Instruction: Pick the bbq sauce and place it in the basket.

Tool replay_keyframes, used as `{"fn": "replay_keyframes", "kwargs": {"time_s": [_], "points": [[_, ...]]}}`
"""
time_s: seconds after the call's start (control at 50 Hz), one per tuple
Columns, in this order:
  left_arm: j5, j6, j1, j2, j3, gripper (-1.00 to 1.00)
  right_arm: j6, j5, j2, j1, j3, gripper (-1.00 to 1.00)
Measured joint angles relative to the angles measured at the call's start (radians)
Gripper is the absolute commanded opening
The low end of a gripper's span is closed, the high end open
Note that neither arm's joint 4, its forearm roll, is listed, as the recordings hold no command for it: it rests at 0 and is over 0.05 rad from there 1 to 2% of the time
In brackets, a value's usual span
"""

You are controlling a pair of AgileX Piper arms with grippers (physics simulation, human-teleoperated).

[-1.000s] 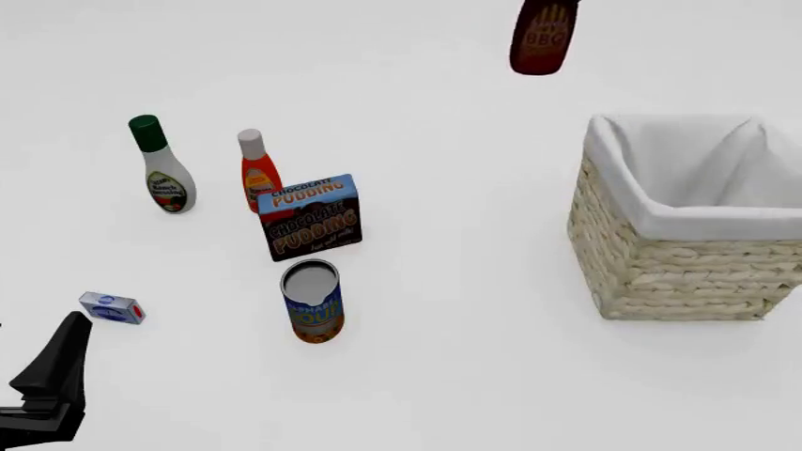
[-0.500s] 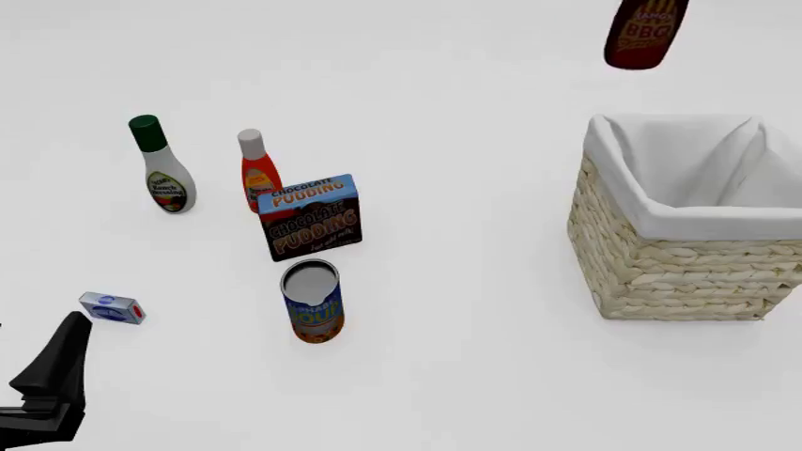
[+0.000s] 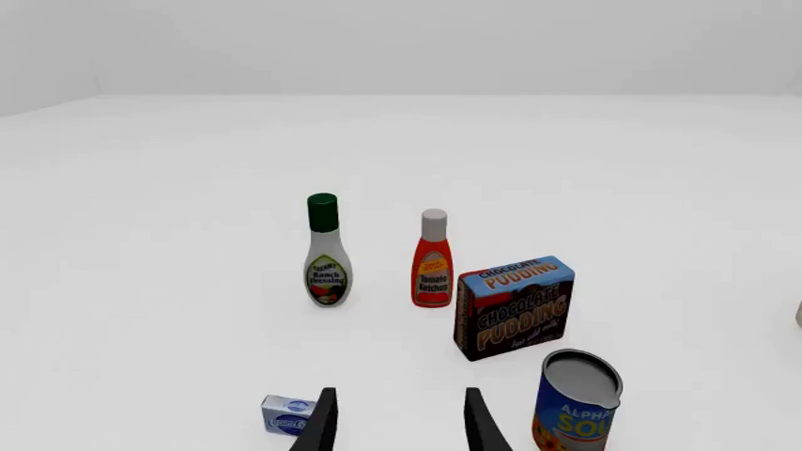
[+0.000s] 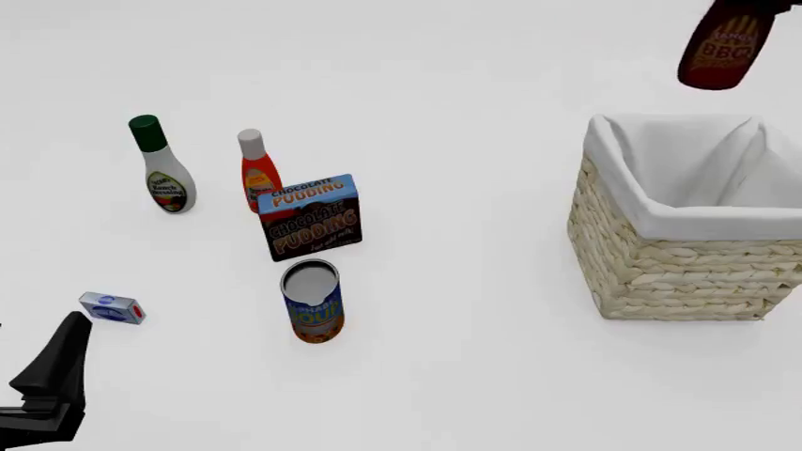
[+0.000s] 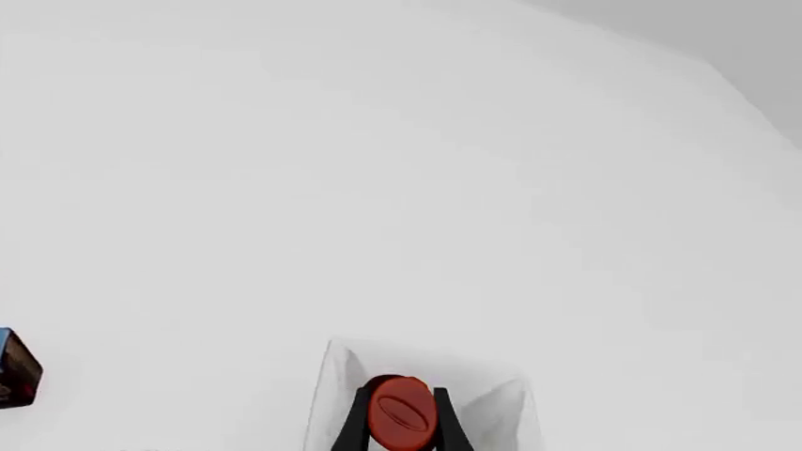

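Observation:
The bbq sauce (image 4: pixel 722 47), a dark reddish-brown bottle with an orange "BBQ" label, hangs in the air just above the far rim of the basket (image 4: pixel 677 258). The basket is woven straw with a white lining and stands at the right. In the right wrist view my right gripper (image 5: pixel 401 406) is shut on the bottle, whose dark red cap (image 5: pixel 401 418) shows between the fingers, with the basket's white lining (image 5: pixel 501 399) below. My left gripper (image 3: pixel 398 427) is open and empty, low at the near left (image 4: pixel 51 381).
On the left stand a white bottle with green cap (image 4: pixel 163 174), an orange-red bottle with white cap (image 4: pixel 258 174), a chocolate pudding box (image 4: pixel 314 218) and an open can (image 4: pixel 312 303). A small blue-white box (image 4: pixel 112 308) lies near my left gripper.
The bbq sauce has moved to the right through the air, from left of the basket to above its far side. The left arm and the other items have not moved.

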State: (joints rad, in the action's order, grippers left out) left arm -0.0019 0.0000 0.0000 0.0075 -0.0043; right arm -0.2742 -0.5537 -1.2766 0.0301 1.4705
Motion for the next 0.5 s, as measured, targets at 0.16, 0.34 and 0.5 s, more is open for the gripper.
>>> {"fn": "replay_keyframes", "kwargs": {"time_s": [0.16,0.34,0.5], "points": [[0.000,0.000,0.000,0.000,0.000,1.00,0.003,0.017,0.018,0.044,-0.051,-1.00],[0.000,0.000,0.000,0.000,0.000,1.00,0.009,0.045,0.026,0.083,-0.111,-1.00],[0.000,0.000,0.000,0.000,0.000,1.00,0.012,0.077,0.021,0.111,-0.161,-1.00]]}}
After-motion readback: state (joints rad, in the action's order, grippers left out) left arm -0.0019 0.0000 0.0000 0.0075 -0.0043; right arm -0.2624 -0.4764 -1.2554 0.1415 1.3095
